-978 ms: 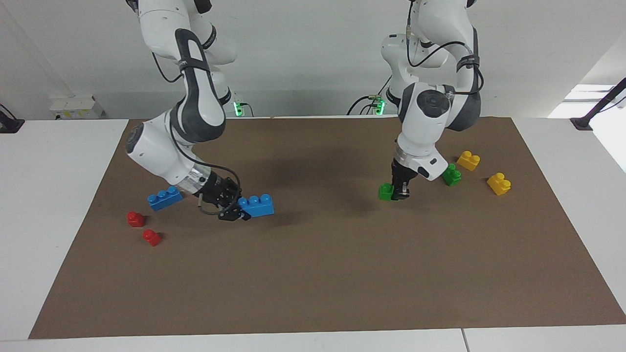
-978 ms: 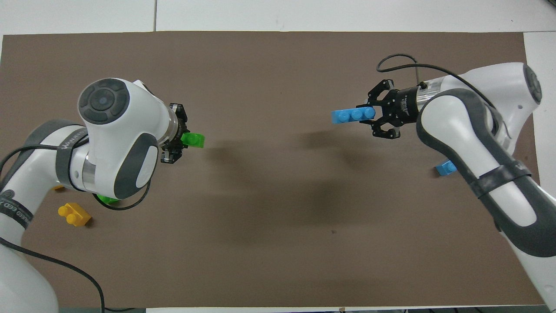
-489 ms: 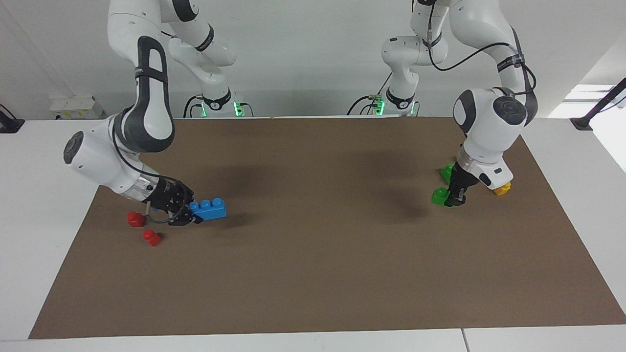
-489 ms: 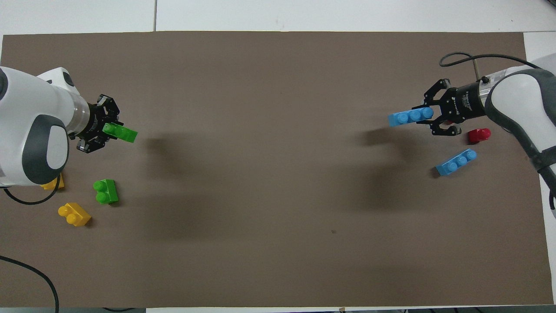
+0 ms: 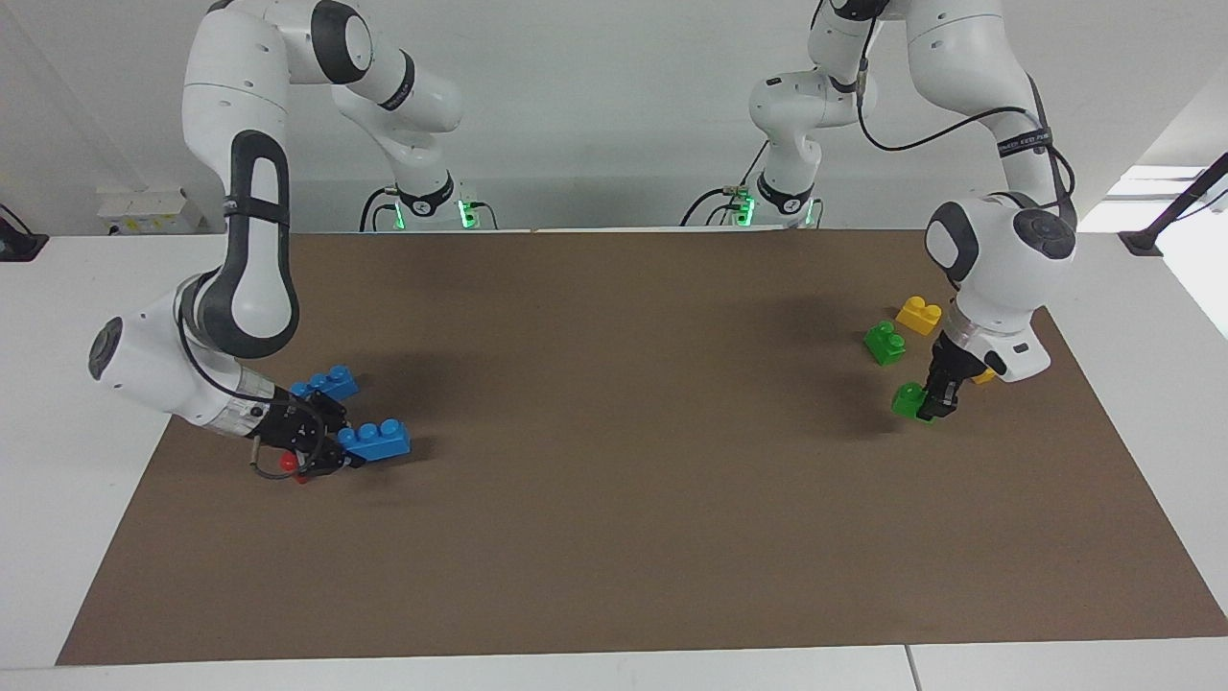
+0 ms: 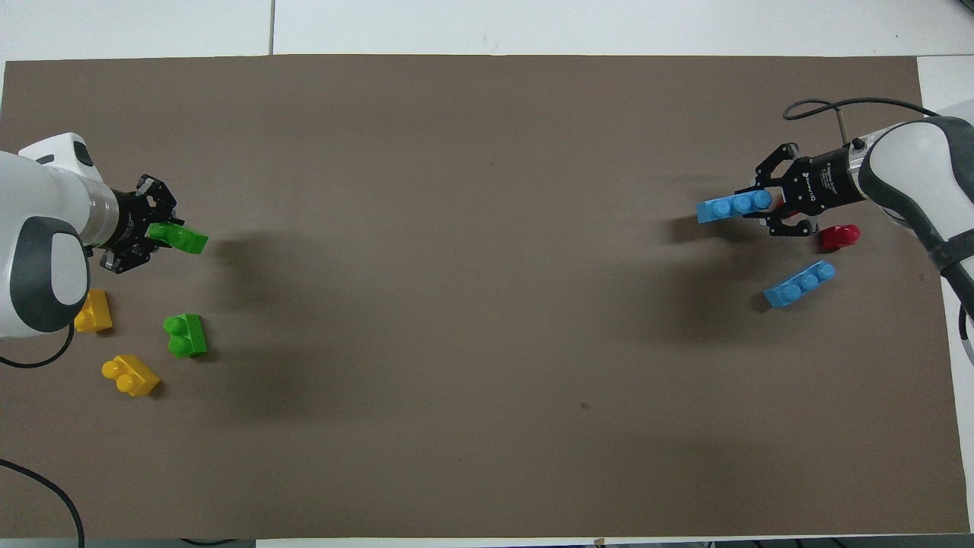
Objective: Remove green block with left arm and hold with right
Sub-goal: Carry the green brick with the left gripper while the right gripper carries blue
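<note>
The bright green block [image 5: 906, 399] [image 6: 179, 238] hangs low over the mat at the left arm's end of the table, with my left gripper [image 5: 929, 407] [image 6: 156, 233] shut on one end of it. My right gripper [image 5: 347, 451] [image 6: 775, 204] is shut on a blue three-stud brick [image 5: 376, 440] [image 6: 734, 206], held low over the mat at the right arm's end. The two held bricks are far apart.
On the brown mat [image 5: 624, 499] near the left gripper lie a darker green brick [image 5: 885, 343] [image 6: 185, 335] and two yellow bricks [image 5: 918, 315] [image 6: 131, 374]. Near the right gripper lie another blue brick [image 5: 326, 383] [image 6: 799, 283] and a red piece [image 5: 288, 464] [image 6: 839, 237].
Both arms have swung outward from the middle toward their own ends of the table and sunk lower, the left with the green block, the right with the blue brick.
</note>
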Robot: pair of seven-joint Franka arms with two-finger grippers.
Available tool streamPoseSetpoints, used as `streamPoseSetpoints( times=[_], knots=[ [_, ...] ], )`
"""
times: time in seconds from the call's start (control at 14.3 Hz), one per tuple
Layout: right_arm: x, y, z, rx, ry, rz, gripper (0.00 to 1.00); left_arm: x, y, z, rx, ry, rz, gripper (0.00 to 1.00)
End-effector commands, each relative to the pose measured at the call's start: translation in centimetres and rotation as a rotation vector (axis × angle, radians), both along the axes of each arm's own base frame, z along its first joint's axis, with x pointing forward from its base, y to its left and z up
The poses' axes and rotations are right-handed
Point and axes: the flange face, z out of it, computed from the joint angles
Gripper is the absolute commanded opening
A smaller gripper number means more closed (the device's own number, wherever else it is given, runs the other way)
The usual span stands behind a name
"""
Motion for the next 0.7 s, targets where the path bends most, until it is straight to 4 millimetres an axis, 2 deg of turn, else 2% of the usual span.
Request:
streamPoseSetpoints(
  times=[0.0,0.28,0.42,0.63],
  knots=[
    [-0.3,-0.6,-0.6,-0.005,0.016,0.02,0.0,0.6,1.1,-1.9,-0.003,-0.028,-0.019,0.0],
    [-2.0,-2.0,-2.2,-0.01,0.027,0.001,0.0,1.0,1.5,-3.3,0.002,-0.035,-0.047,0.0],
    [-2.9,-2.6,-2.6,-0.006,0.042,-0.005,0.0,1.0,2.5,-3.8,0.002,-0.039,-0.036,0.0],
    [-3.8,-2.7,-3.3,-0.004,0.041,0.017,0.0,1.1,2.8,-4.2,0.007,-0.042,-0.063,0.0]
  ],
)
